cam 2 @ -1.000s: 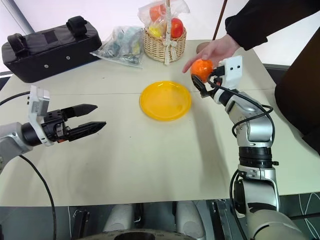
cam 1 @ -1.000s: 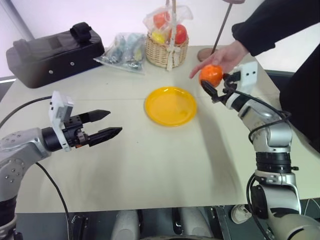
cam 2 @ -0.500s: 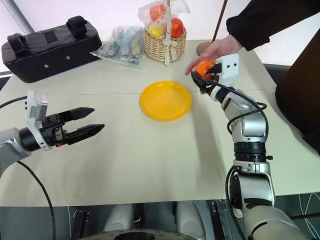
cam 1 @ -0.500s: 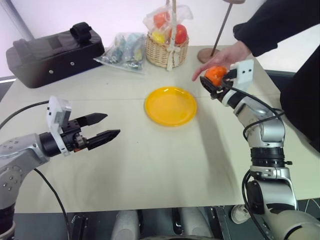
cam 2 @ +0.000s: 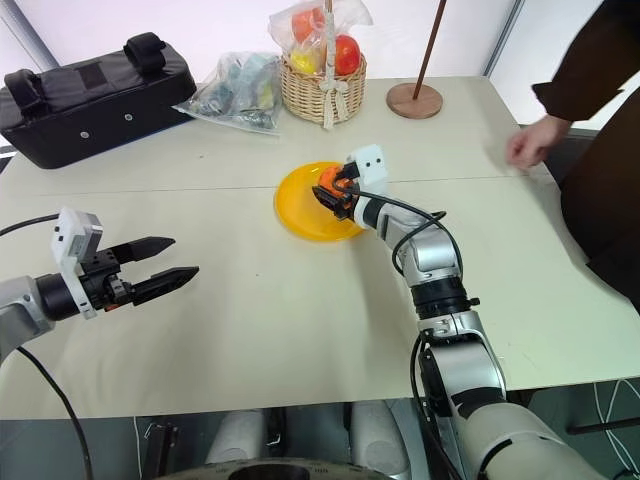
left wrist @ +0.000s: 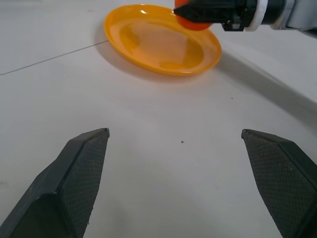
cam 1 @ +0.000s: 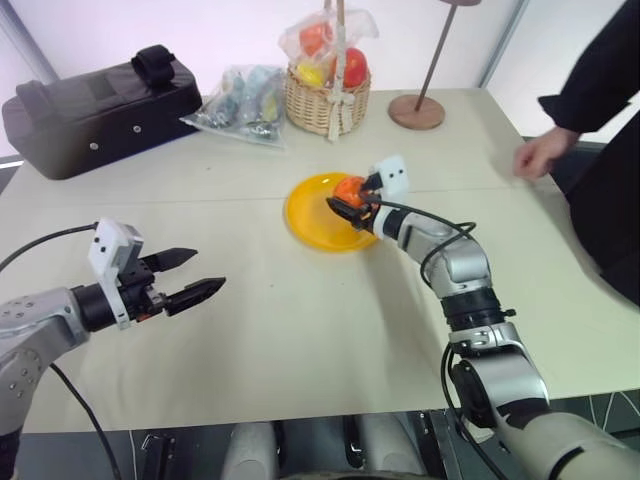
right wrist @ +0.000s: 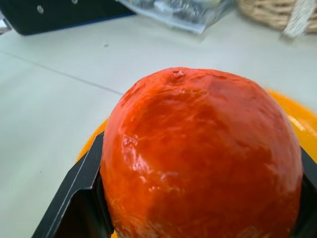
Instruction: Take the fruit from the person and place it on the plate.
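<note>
R gripper [cam 1: 349, 199] is clamped on the fruit [cam 1: 350, 189], one black finger on each side of it; in the R wrist view the fruit [right wrist: 203, 158] sits right between the fingers [right wrist: 74, 198], bulging out past their tips. Fruit + gripper are over the right-hand part of the yellow plate [cam 1: 310, 215]; can't tell if the fruit touches the plate surface or hangs just above it. In the L wrist view the fruit [left wrist: 190, 22] shows at the far rim of the plate [left wrist: 158, 49], mostly covered by the R gripper's black fingers. L gripper [cam 1: 190, 285] hovers over bare table [cam 1: 300, 340], well apart from the plate, fingers spread w/ nothing between them. Person's hand [cam 1: 540, 155] is off at the table's far right edge, well apart from fruit and plate, black sleeve above it. At the back of the table: wicker basket [cam 1: 322, 105] w/ wrapped fruits, plastic bag [cam 1: 240, 95], black case [cam 1: 95, 105], and a round wooden stand base [cam 1: 416, 112].
</note>
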